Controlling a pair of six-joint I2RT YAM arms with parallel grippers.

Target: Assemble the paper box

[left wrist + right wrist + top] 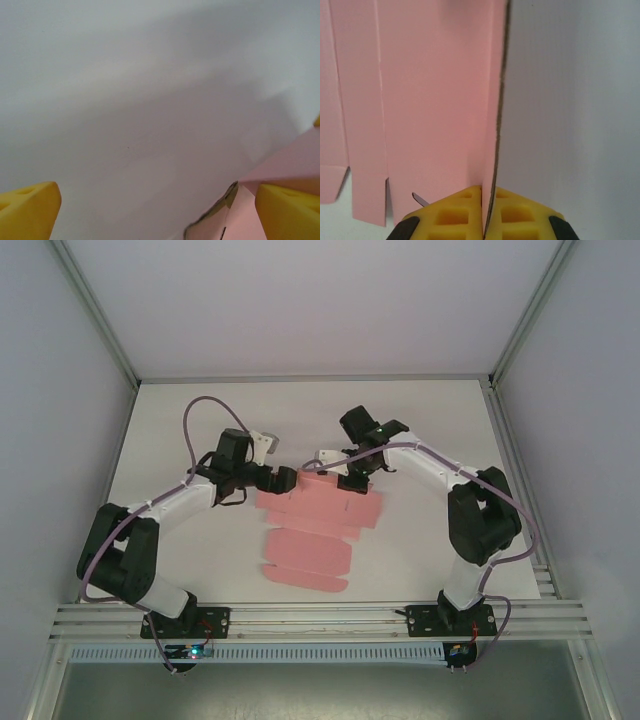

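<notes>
Right gripper pinches paper box edge; left gripper seemingly open.

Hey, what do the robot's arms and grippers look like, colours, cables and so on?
The left arm and right arm have white links with black joints, and a purple cable runs along each. The left gripper and right gripper are black with blocky yellow finger pads. A green light glows on the right wrist.

Paper box was plain pink, no print, with a dark grey-brown cut edge. Table was plain white. Arms were white with black joints, cables purple. Fingertips were yellow, black behind. Walls were pale grey.
</notes>
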